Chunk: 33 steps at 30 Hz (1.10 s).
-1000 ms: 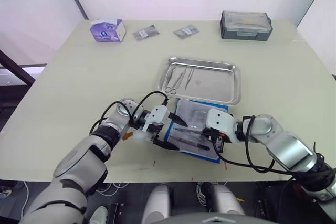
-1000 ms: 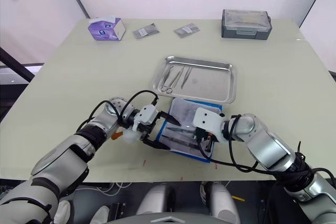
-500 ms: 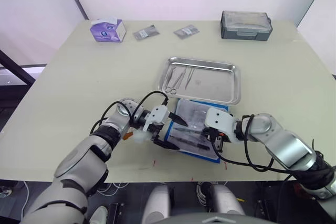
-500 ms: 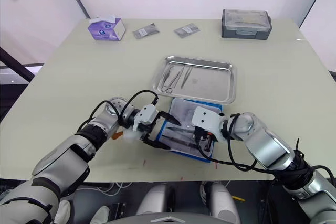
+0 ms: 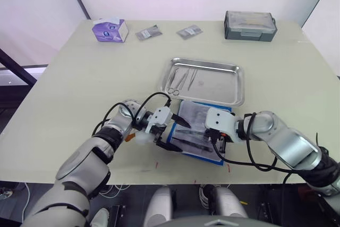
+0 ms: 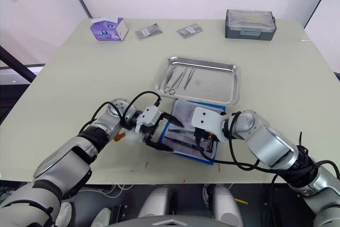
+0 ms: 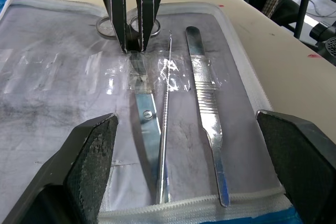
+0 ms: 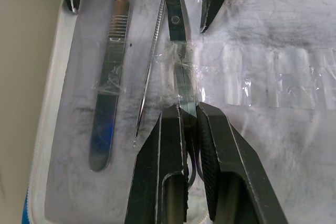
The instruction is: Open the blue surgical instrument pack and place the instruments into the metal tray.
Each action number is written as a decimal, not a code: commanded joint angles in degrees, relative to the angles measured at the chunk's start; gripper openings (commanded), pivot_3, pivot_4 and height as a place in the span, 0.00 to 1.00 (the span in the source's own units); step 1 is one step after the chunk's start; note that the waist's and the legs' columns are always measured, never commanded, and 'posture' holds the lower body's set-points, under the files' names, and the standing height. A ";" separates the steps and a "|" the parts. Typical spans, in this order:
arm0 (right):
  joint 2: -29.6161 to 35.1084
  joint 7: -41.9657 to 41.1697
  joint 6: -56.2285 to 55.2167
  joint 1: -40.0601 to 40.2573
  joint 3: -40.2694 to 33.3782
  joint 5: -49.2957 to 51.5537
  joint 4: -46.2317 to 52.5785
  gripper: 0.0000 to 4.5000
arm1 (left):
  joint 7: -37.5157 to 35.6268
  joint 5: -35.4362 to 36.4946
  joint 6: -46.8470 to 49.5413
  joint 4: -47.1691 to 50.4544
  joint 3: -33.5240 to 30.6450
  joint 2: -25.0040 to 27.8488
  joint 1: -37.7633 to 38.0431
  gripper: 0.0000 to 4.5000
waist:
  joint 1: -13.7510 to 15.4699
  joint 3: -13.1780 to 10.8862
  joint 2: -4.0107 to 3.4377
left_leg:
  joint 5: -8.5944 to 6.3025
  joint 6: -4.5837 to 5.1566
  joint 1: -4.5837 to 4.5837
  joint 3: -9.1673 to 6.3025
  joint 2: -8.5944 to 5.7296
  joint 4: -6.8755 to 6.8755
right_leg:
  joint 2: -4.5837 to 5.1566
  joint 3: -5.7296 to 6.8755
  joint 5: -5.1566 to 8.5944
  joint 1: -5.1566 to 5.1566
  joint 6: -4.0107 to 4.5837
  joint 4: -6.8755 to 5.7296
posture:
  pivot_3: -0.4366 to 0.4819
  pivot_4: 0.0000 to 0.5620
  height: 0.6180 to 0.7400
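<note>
Right gripper [image 8: 188, 109] nipped nearly closed on scissors [image 7: 143, 95] shank, in line with their long axis. Left gripper [image 7: 168, 145] spread wide, empty, at blue surgical instrument pack [image 5: 195, 131] end nearer desk's left edge. Metal tray [image 5: 236, 84] just beyond pack, toward desk's far edge.

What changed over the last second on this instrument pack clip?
Little: the right gripper has crept slightly toward the robot's left along the open blue surgical instrument pack, shut on the scissors. The left gripper stays open at the pack's left edge. The metal tray and the instruments in it are unchanged.
</note>
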<state>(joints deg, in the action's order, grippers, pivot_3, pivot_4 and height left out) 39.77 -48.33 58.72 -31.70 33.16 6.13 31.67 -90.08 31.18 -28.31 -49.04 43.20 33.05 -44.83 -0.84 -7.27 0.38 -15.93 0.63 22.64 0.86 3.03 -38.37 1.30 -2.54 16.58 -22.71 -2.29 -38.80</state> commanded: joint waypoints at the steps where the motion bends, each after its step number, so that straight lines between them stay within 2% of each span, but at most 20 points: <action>1: 0.56 -0.12 -0.14 -2.47 -1.41 0.30 3.96 0.01 | -2.42 -3.12 0.70 -2.52 2.70 -0.70 2.76 1.00 | 0.01 0.00 0.00 | 0.00 0.00 0.00 0.00 0.00 0.00 | 0.00 0.00 0.00 0.00 0.00 0.00 | 0.48 0.27 0.98; 33: 7.14 -1.82 1.62 -3.82 -2.52 2.29 7.80 0.01 | -2.42 -3.44 1.31 -2.28 3.32 -0.82 2.89 1.00 | 0.10 -0.01 -0.01 | -0.01 0.01 0.05 -0.02 0.00 0.00 | 0.02 0.03 0.00 -0.01 0.00 0.04 | 0.48 0.27 0.98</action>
<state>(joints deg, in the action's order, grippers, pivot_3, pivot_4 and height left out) 46.11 -49.77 60.95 -34.08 33.82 7.80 35.63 -90.09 31.09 -28.33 -48.98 43.21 32.89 -44.84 -0.74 -7.28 0.37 -15.94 0.65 22.69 0.84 3.03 -38.37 1.32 -2.51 16.58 -22.72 -2.29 -38.76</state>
